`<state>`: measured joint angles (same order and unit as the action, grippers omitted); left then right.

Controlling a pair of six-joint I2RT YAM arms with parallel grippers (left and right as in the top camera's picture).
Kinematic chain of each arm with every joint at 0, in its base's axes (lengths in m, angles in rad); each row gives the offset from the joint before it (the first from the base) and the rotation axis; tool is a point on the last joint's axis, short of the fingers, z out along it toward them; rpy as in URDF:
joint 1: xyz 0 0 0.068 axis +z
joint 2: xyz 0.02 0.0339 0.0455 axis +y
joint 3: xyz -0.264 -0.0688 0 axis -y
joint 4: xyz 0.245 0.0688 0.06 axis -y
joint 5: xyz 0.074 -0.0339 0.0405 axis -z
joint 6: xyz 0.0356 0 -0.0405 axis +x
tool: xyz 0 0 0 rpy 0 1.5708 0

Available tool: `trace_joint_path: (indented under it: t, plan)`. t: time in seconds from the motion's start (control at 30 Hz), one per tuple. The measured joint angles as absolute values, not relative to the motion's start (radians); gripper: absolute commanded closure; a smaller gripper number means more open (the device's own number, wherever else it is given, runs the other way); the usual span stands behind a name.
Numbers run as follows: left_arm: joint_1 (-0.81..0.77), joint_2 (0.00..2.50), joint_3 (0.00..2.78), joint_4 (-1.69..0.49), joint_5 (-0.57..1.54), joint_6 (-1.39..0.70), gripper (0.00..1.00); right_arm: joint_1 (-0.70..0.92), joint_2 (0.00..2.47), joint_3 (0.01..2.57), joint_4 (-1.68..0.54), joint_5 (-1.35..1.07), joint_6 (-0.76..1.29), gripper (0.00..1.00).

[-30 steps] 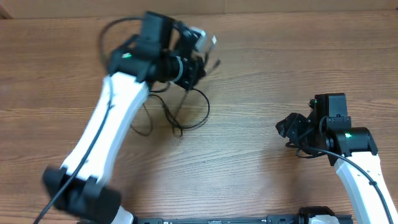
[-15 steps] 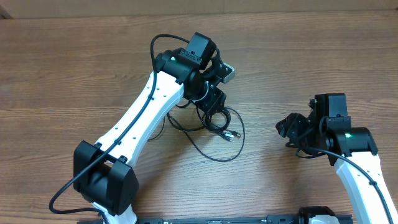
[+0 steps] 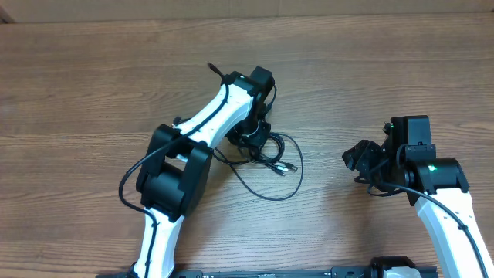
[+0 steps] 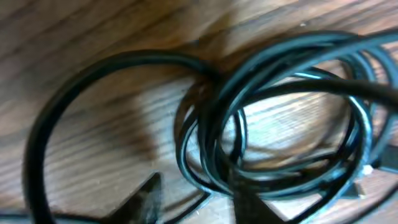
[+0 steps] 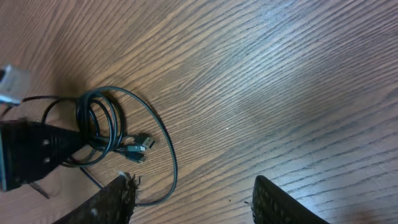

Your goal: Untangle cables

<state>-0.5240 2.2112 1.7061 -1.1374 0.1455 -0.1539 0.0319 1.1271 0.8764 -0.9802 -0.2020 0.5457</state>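
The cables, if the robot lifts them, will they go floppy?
Probably floppy: the cables lie in loose curving loops. They look thin, so likely light. The overlapping coils would probably lift as one clump.

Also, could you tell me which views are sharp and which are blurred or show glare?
Left wrist: the cables are close and soft, with a bright glare patch on the table. Overhead: evenly lit and sharp. Right wrist: wood grain crisp, the right gripper dark and blurred at the bottom edge.
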Motion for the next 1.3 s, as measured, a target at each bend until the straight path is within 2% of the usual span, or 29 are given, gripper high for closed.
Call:
trace_joint_path:
  t: [0.07,0.1,0.13,0.23,0.33,0.4,0.43,0.53,0.6,0.63,0.67,0.73,0.9,1.1,1.17,1.3]
  plan:
    - [-0.524,2.227,1.706,-1.134,0.150,-0.149,0.52,0.032,1.127,0.876,-0.980,-0.202,0.546,0.42]
    - [-0.524,2.228,1.706,-1.121,0.150,-0.148,0.55,0.032,1.127,0.876,-0.980,-0.202,0.546,0.41]
    - [-0.524,2.228,1.706,-1.087,0.150,-0.147,0.64,0.032,1.127,0.876,-0.981,-0.202,0.546,0.42]
    - [-0.524,2.228,1.706,-1.054,0.150,-0.147,0.79,0.031,1.127,0.877,-0.979,-0.202,0.546,0.42]
    - [-0.529,2.228,1.706,-1.042,0.164,-0.143,0.87,0.032,1.127,0.876,-0.980,-0.202,0.546,0.41]
    - [-0.537,2.228,1.706,-1.031,0.165,-0.143,0.75,0.031,1.127,0.876,-0.980,-0.202,0.546,0.41]
    - [-0.537,2.228,1.706,-1.031,0.168,-0.143,0.74,0.031,1.127,0.876,-0.980,-0.202,0.546,0.41]
    - [-0.537,2.228,1.706,-1.029,0.178,-0.143,0.90,0.031,1.127,0.876,-0.980,-0.202,0.546,0.41]
    - [-0.537,2.228,1.706,-0.995,0.231,-0.125,0.92,0.032,1.127,0.876,-0.980,-0.202,0.546,0.41]
    - [-0.537,2.228,1.706,-0.993,0.259,-0.120,0.96,0.032,1.127,0.877,-0.981,-0.203,0.546,0.41]
    - [-0.537,2.228,1.706,-0.994,0.277,-0.113,0.96,0.031,1.127,0.877,-0.980,-0.202,0.546,0.35]
    - [-0.537,2.228,1.706,-0.997,0.306,-0.104,0.96,0.032,1.127,0.876,-0.981,-0.202,0.546,0.30]
    - [-0.537,2.228,1.779,-0.994,0.710,-0.055,0.96,0.032,1.127,0.876,-0.981,-0.204,0.546,0.30]
    - [-0.537,2.227,1.782,-0.908,1.068,-0.048,0.96,0.032,1.180,0.876,-0.981,-0.221,0.546,0.30]
    - [-0.537,2.227,1.783,-0.896,1.137,-0.048,0.96,0.031,1.246,0.876,-0.980,-0.250,0.546,0.30]
    - [-0.537,2.223,1.783,-0.897,1.144,-0.048,0.96,0.039,1.328,0.876,-0.947,-0.311,0.537,0.30]
